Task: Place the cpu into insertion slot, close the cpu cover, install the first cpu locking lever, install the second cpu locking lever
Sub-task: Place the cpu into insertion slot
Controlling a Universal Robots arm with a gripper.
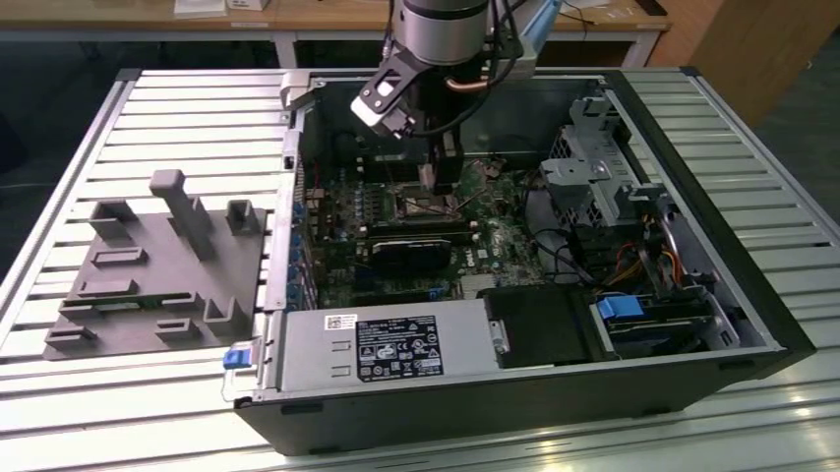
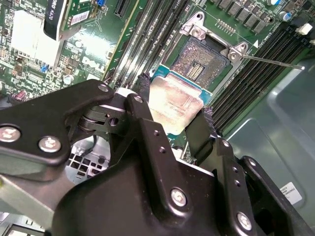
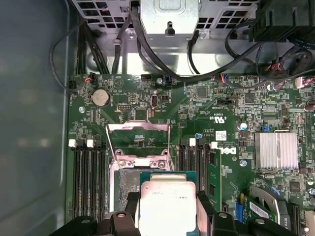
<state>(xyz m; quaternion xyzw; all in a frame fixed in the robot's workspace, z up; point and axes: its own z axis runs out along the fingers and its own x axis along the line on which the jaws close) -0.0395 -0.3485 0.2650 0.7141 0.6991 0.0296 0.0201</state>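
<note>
Gripper [image 2: 174, 98] clamped on the cpu [image 3: 167, 204] by two opposite edges, held flat just off the open insertion slot [image 2: 199, 64], that slot lying roughly seven o'clock from it in the exterior view, cpu cover [image 3: 139, 128] raised.

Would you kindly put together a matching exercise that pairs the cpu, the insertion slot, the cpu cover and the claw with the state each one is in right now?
Things:
1. cpu
2. insertion slot
3. cpu cover
4. claw

States:
A. swung up, standing open
B. shut on the chip
C. gripped by two opposite edges
D. empty, dark centre exposed

Pairs: 1-C, 2-D, 3-A, 4-B
</note>
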